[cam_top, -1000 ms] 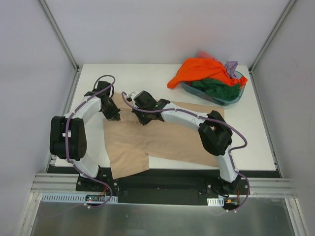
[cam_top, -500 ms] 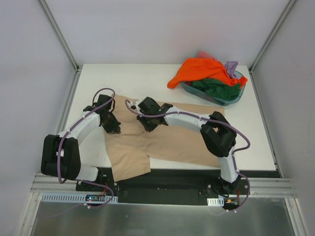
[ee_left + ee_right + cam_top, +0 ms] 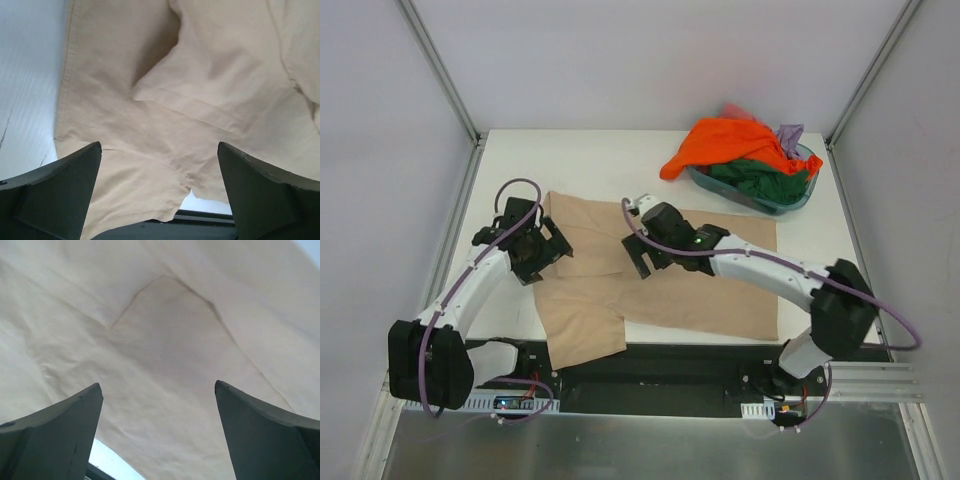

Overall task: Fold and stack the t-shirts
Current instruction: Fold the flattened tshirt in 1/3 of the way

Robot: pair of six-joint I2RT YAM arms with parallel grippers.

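Grey panel walls and slanted metal frame posts close in a white counter [image 3: 600, 160], seen from above and behind two robot arms.

A large tan-beige t-shirt [image 3: 710, 285] lies spread across the near half of the counter, with one corner hanging over the near edge.

A second ago both arms had their tips down on the middle of the shirt's left part. Now that part lies about where it was. Both arms have risen a little.

The left pincer [image 3: 552, 250] hovers over the shirt's left part. Its wrist camera shows the fingers spread wide with nothing between them. Below them are a sleeve fold, a stitched side edge and a strip of bare counter.

The right pincer [image 3: 645, 262] hangs over the middle of the shirt, also released and empty. Beneath it is smooth cloth with a faint creased outline.

This looks like the end of a flattening move. The shirt seems laid out well enough for a first fold, though no fold has been made and nothing is stacked yet.

At the far right corner sits a teal plastic basin [image 3: 800, 195], right beside the tan shirt's far edge. It holds a heap of other shirts: a bright orange t-shirt [image 3: 725, 140] draped over the rim, a dark green t-shirt [image 3: 760, 180] beneath it, a lilac t-shirt [image 3: 790, 132] and a pinkish red t-shirt [image 3: 732, 108] poking out behind. All of these wait unfolded.
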